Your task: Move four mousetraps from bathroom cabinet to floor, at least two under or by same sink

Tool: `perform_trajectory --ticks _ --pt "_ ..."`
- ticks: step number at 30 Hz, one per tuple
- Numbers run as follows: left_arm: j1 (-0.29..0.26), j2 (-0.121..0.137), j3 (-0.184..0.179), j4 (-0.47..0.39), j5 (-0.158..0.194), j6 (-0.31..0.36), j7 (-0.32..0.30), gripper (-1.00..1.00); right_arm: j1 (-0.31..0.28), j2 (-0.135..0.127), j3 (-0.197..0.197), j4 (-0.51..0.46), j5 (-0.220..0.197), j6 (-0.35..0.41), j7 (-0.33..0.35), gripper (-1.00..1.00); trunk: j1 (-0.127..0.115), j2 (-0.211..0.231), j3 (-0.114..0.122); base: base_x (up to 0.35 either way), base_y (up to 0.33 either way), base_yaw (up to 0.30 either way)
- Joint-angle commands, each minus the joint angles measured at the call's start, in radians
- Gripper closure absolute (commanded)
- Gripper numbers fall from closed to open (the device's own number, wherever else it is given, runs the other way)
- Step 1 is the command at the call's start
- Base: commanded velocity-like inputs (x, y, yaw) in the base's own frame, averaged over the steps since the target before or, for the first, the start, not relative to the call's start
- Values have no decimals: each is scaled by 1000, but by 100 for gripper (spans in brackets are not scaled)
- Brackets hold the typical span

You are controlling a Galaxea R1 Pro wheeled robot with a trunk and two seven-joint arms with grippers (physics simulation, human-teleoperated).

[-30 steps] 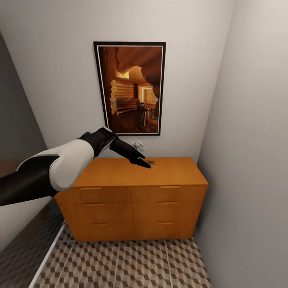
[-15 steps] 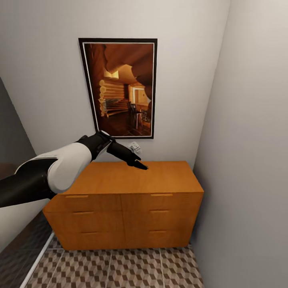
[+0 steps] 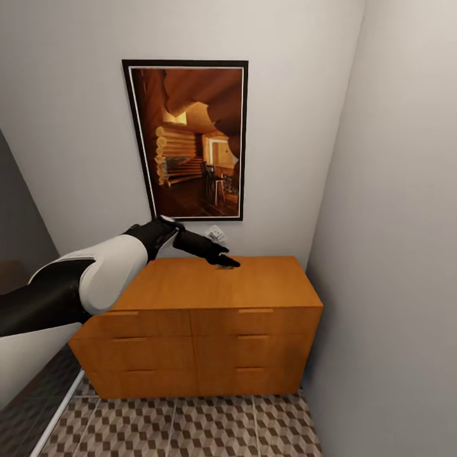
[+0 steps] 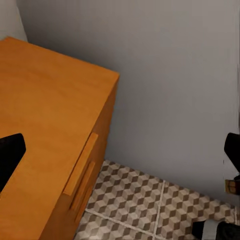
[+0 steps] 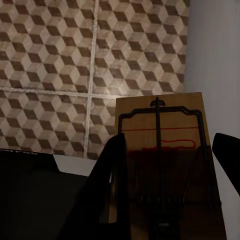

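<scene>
R gripper (image 5: 167, 150) pinches a mousetrap (image 5: 162, 145) between its two dark fingers, above the cube-pattern bathroom floor (image 5: 75, 60); the cabinet (image 3: 209, 317) stands on that floor against the wall, all drawers closed, contents unseen; L gripper (image 3: 225, 261) reaches over the cabinet top near its back edge, a small dark shape just under the tips, too small to tell; whether spread or pressed together, can't tell; framed picture (image 3: 190, 139) hangs above the cabinet.

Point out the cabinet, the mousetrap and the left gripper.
cabinet (image 3: 216, 285): head view, flat top.
mousetrap (image 5: 165, 165): right wrist view, wooden board by the red line.
left gripper (image 3: 230, 261): head view, fingertips over the cabinet top.
</scene>
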Motion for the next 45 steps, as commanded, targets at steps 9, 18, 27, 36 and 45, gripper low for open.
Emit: perform_trajectory --ticks 9,18,27,36,45 --pt "38 13 4 1 81 -47 -2 -100 -1 -1 6 1 -10 -5 4 100 1 -2 -2 16 0 0" --pt "42 15 2 0 79 -47 -3 -100 -1 -1 8 1 -9 -5 4 100 1 -2 -2 0 0 0" --pt "45 34 2 2 77 -45 -4 -100 -1 -1 8 1 -9 -5 4 100 1 -2 -2 0 0 0" --pt "55 82 1 2 78 -41 20 -100 -1 -1 8 1 -9 -5 4 100 1 -2 -2 0 0 0" --pt "60 88 -1 2 77 -39 23 -100 -1 -1 8 1 -9 -6 4 100 1 -2 -2 0 0 0"
